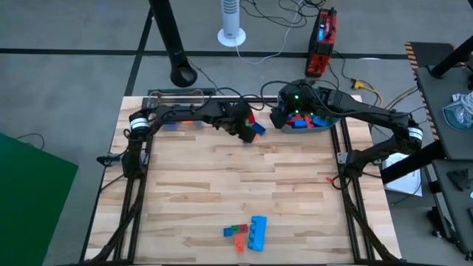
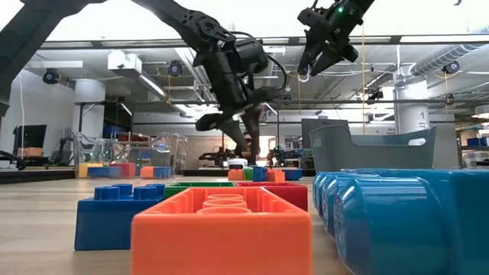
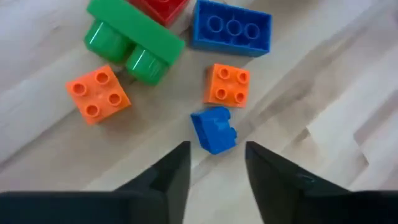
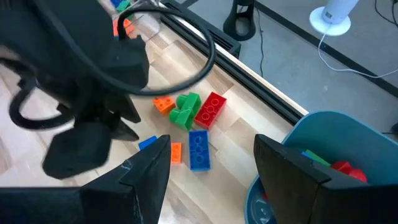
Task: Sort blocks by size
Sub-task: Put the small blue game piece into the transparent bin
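A loose group of blocks lies on the table's far middle: a small blue brick (image 3: 214, 129), two orange bricks (image 3: 98, 93) (image 3: 227, 84), a green one (image 3: 134, 38), a red one (image 4: 210, 109) and a longer blue one (image 3: 231, 28). My left gripper (image 3: 217, 149) hovers open just above the small blue brick, touching nothing. My right gripper (image 4: 211, 146) is open and raised beside the teal tub (image 4: 336, 134), which holds more blocks. A second group with a chunky blue brick (image 1: 257, 233) rests near the front edge.
A clear plastic box (image 1: 176, 96) with a few bricks stands at the far left edge. The two arms are close together at the far middle (image 1: 266, 118). Bare wood (image 1: 236, 177) stretches between the far group and the near group.
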`<state>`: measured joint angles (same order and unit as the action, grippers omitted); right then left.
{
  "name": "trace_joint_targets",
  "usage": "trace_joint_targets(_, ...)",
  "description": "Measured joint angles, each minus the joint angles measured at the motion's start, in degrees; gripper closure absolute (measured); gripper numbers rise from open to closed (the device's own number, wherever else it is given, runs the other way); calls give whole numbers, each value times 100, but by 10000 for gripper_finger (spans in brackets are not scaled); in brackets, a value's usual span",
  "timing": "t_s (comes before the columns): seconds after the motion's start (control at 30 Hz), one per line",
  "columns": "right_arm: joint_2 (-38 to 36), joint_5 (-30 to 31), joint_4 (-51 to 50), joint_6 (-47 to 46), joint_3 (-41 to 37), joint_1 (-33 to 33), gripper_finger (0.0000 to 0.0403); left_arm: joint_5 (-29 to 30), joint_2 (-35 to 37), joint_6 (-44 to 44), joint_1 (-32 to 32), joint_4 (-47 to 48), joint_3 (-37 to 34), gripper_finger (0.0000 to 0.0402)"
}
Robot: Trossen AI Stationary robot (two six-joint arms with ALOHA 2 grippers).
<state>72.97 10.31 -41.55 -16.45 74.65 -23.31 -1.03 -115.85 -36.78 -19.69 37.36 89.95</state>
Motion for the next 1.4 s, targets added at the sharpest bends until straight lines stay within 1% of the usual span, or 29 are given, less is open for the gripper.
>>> trace_joint_targets(0.13, 0, 0, 10, 97, 0, -15, 184, 45, -145, -187, 67, -141, 72, 219)
trace_joint_targets(0.27, 0, 2, 22, 103, 0, -40, 184, 53, -372, -167, 92, -127, 163, 195)
trace_joint_targets(0.43, 0, 4, 23, 79, 0, -74, 184, 44, -593, -288, 103, -132, 227, 188)
trace_joint_targets(0.67, 0, 4, 19, 51, 0, -74, 184, 41, -832, -123, 171, -138, 225, 190)
trace_joint_targets(0.87, 0, 4, 14, 47, 0, -74, 184, 45, -930, 164, 195, -134, 225, 214)
trace_joint_targets(1.4, 0, -19, 8, 55, 0, -74, 184, 41, -902, 242, 208, -52, 221, 331)
